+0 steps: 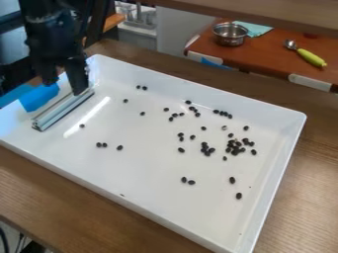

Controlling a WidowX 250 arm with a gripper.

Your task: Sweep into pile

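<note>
Gripper [64, 88], fingers apart, hangs by a metal bar [64, 109], likely to grasp it; the bar's end position suits sweeping scattered dark beans [182, 150] along the white tray [145, 170].

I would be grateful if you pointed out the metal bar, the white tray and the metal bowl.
Metal bar [63, 109]: camera view, middle of its length.
White tray [273, 180]: camera view, wall at picture right.
Metal bowl [230, 38]: camera view, outer side.
</note>
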